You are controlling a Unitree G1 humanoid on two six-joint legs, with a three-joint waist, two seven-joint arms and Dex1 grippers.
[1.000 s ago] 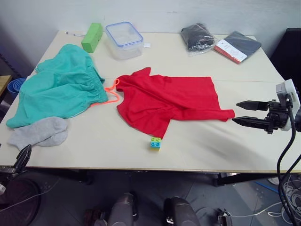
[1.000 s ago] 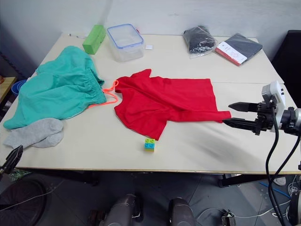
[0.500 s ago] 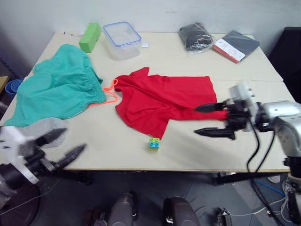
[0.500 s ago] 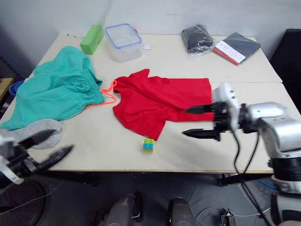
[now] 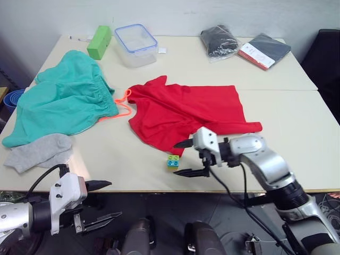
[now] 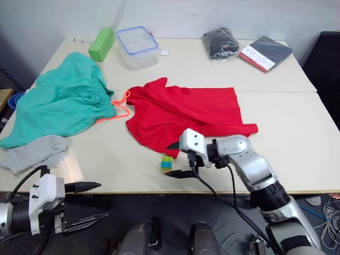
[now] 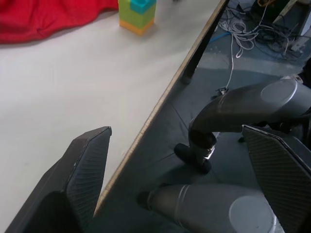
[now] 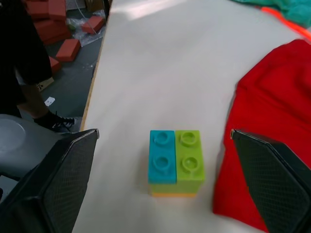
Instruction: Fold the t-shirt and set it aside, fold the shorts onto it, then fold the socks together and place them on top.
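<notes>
Left end effector (image 5: 101,201) hangs wide open and empty at the lower left of the frame, above the desk's front edge. Right end effector (image 5: 185,158), at lower centre, gapes wide and empty over the near desk, just beside a toy brick (image 5: 175,161). Beyond the brick the t-shirt (image 5: 186,111) lies spread mid-frame. Socks (image 5: 37,152) lie at left, near the edge, shorts (image 5: 64,101) behind them, upper left.

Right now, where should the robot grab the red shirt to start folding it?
Probably the bright red short-sleeved cloth t-shirt by its lower front corner beside the small blue-and-green toy brick. It lies flat there, nearest the open right pincer, which could come in low from the table's near edge.
</notes>
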